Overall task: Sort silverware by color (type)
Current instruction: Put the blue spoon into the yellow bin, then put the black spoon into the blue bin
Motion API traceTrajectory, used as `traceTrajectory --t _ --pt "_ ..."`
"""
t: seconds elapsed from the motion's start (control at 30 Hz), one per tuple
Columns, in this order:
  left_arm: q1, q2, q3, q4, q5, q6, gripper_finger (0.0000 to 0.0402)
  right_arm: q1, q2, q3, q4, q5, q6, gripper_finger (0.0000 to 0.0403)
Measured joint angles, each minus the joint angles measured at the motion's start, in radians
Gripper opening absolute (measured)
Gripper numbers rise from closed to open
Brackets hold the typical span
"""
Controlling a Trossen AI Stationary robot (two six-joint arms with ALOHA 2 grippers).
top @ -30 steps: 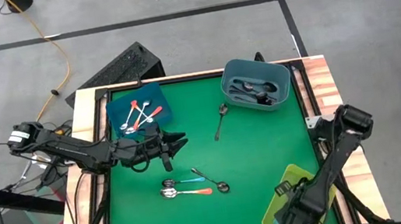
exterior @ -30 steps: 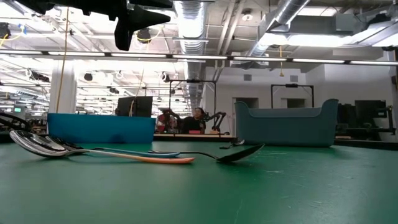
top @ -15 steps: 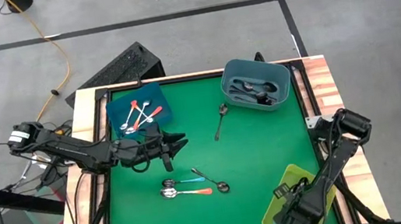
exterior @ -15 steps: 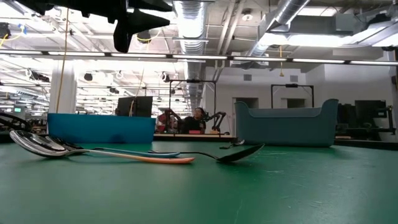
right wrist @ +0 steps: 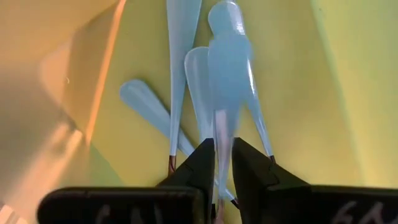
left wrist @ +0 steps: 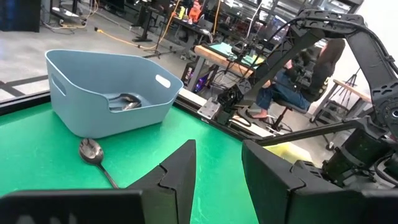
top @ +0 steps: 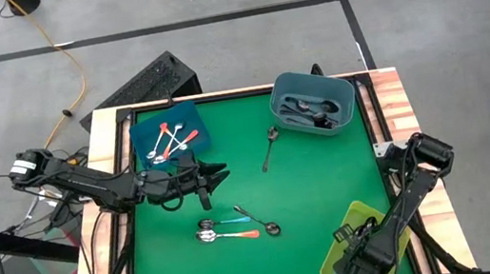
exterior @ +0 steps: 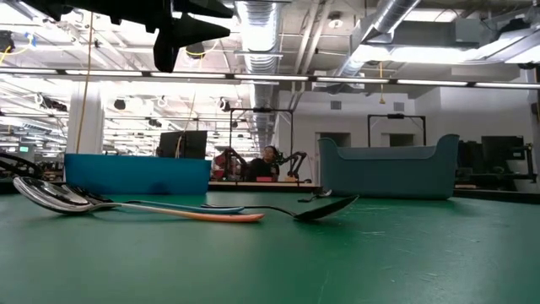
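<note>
My right gripper (top: 362, 257) points down into the yellow-green bin (top: 369, 218) at the table's near right corner, opening to let go of a light-blue-handled spoon (right wrist: 225, 81). Other light blue handles (right wrist: 144, 103) lie on the bin's floor. My left gripper (top: 221, 171) hangs open and level over the table's left middle, holding nothing. Below it, three spoons lie flat on the green mat: one orange-handled (top: 240, 235), one blue-handled (top: 232, 221), one dark (top: 259, 221). A further dark spoon (top: 271, 148) lies near the grey-blue bin (top: 349, 113). My right gripper has the spoon's light blue handle (right wrist: 222, 146) between its two fingers, which come from above and point down. The handle runs on along the fingers toward the bin's floor. The fingers hide the spoon's bowl end. Whether the handle's free end rests on the floor I cannot tell.
A blue bin (top: 197, 123) at the far left holds orange-red-handled spoons. The grey-blue bin at the far right holds dark spoons. The mat's middle and near left are bare green. A seated person (left wrist: 298, 81) shows in the room beyond the table.
My right arm has sunk a little toward the yellow-green bin. My left arm and the spoons on the mat have kept still.
</note>
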State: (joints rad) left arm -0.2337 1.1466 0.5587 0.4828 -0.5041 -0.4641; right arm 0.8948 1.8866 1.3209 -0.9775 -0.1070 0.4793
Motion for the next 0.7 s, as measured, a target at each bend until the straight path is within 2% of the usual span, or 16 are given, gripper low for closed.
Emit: traceTrajectory --t 0.3,0.37,0.53,0.6,0.7 --pt "0.0 0.0 0.0 0.0 0.007 0.0 0.0114 0.0 0.0 0.0 -0.001 0.001 0.002 0.0117" --pt "0.0 0.0 0.0 0.0 0.07 0.019 0.0114 0.0 0.0 0.0 -0.001 0.001 0.003 0.0132" --pt "-0.001 0.0 0.003 -0.05 0.301 0.054 0.0114 0.0 0.0 0.0 -0.001 0.003 0.038 0.0155" --pt "-0.007 0.0 0.021 -0.134 0.354 0.051 0.0114 0.0 0.0 0.0 -0.001 0.004 0.044 0.0159" --pt "-0.028 0.0 0.072 -0.343 0.385 0.063 0.0114 0.0 0.0 0.0 -0.001 0.007 0.045 0.0161"
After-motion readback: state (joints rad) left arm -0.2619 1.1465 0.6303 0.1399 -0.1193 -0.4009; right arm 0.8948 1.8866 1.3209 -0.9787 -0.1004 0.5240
